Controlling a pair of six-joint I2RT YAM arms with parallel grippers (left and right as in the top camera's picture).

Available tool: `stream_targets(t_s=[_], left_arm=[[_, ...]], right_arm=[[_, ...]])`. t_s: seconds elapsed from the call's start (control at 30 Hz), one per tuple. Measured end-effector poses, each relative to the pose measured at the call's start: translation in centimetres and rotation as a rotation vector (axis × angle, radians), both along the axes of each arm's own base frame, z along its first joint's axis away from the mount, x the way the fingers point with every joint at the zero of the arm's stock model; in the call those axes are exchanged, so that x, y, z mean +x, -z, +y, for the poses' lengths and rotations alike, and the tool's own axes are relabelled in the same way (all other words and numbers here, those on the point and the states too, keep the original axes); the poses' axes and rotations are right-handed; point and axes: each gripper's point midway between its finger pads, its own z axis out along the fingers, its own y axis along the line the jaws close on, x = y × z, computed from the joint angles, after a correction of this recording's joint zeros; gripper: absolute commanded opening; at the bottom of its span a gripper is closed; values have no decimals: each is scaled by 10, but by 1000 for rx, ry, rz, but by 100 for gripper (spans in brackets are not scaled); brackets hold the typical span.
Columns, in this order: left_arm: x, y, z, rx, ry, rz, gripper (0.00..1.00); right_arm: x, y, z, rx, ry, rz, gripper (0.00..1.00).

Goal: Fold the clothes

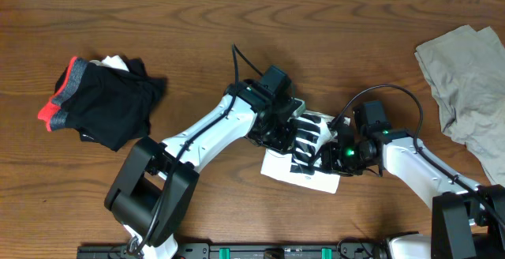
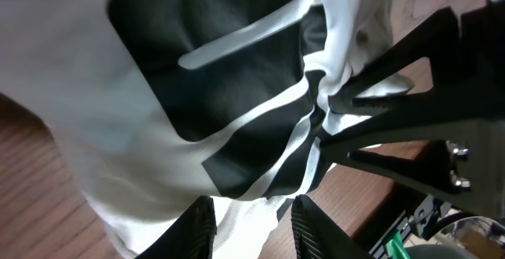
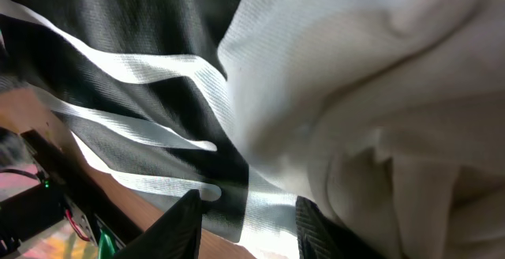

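The wooden table [image 1: 237, 6] carries a crumpled khaki garment [image 1: 469, 77] at its right edge and a black garment with red trim [image 1: 110, 101] at the left. The white T-shirt [image 1: 304, 174] lies bunched at centre front, between both arms. The left gripper [image 2: 252, 227] and the right gripper [image 3: 248, 223] each have fabric between narrowed jaws, seemingly clamped.

Left arm [image 1: 213, 129] and right arm [image 1: 418, 158] shelled in white along the links, black at joints and wrists. Blocky black base [image 1: 150, 188] at near left. Thin black cable [image 1: 235, 60] by the left wrist, a fatter loop [image 1: 387, 90] over the right. Green lights [image 1: 345, 152] on the right wrist. Left gripper [image 2: 252, 234] and right gripper [image 3: 248, 229] fingered in matte black (blunt, rounded stubs). Angular black frame [image 2: 410, 133] with two silver screws [image 2: 458, 152].
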Motion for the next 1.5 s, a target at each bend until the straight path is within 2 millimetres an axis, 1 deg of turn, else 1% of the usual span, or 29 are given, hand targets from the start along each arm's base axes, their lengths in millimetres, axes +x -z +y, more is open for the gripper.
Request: stream_targets(t_s=[0.1,0.23,0.4,0.53,0.73,0.83,0.93,1.03,1.17,1.3,1.37,1.4,1.47,1.5], left_arm=[[0,3,1,3,0,-3,34],[1,14,8,39,-7,-23,35],[-1,37,15,53,-21,-51,36],[-13,55,25,81,-71,-5,35],[-17,55,37,122,-210,102,35],[-22,57,48,166,-270,160,36],[-24,57,52,184,-309,194,35],[-32,58,57,220,-345,244,35],[-36,60,64,257,-368,261,35],[-33,57,67,264,-369,229,35],[-27,49,69,259,-373,182,35],[-22,40,70,248,-378,139,36],[-9,22,71,221,-385,40,48],[2,8,72,198,-400,-40,52]], right_arm=[[0,0,0,-2,1,-2,39],[0,0,0,-3,1,-2,39],[0,0,-1,-4,1,1,38],[-2,1,-1,-7,2,7,38],[-3,1,-2,-11,2,14,39],[-3,1,-2,-15,3,13,39],[-2,2,-3,-21,5,10,39],[-1,2,-7,-32,14,7,39],[4,3,-11,-39,27,-11,39],[8,3,-15,-52,15,-38,40],[12,3,-18,-74,7,-57,40],[16,2,-21,-95,6,-73,40],[27,1,-29,-147,4,-114,41],[34,-1,-34,-174,2,-139,41]])
